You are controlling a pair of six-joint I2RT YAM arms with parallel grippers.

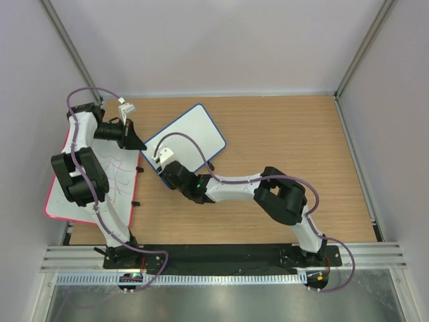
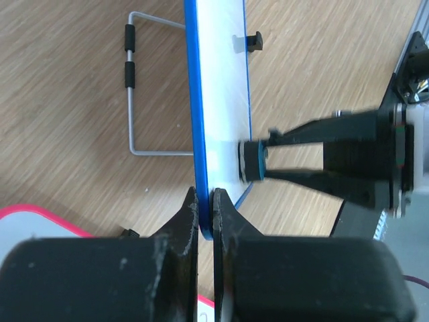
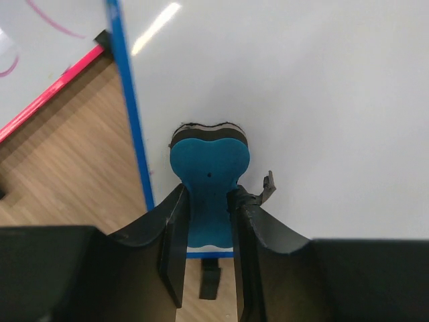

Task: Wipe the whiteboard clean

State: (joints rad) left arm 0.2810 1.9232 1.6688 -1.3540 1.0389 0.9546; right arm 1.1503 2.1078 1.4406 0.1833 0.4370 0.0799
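**Wipe under way at the board's corner; little ink left to find**

Step in hand, as we judge it: the wipe itself. The left claw (image 1: 136, 142) is pinched narrow on the blue frame of the whiteboard (image 1: 191, 134). It steadies the board mid-table, just beside the larger pink-framed board (image 1: 87, 191). The right claw (image 3: 208, 201) clamps the waist of an eraser (image 3: 209, 164) and presses its pad to the white face, close to the frame and near a corner.

We find no ink on that face in any view; the bright streak is only glare. Probably late in the job. Next move, we reckon: take the eraser off the board and set it down on the table. The left grip must resist the eraser's push until then, or the board may skid.

Materials: face glossy, smooth, hard. Frame rounded, thin when seen edge-on. Eraser top teal, lobed like a heart, with a dark pad layer beneath. Behind the board sits a bent wire stand (image 2: 132, 100) with black sleeves. The table (image 1: 288, 147) is matte wood-grain. The pink-framed board carries purple scribbles.
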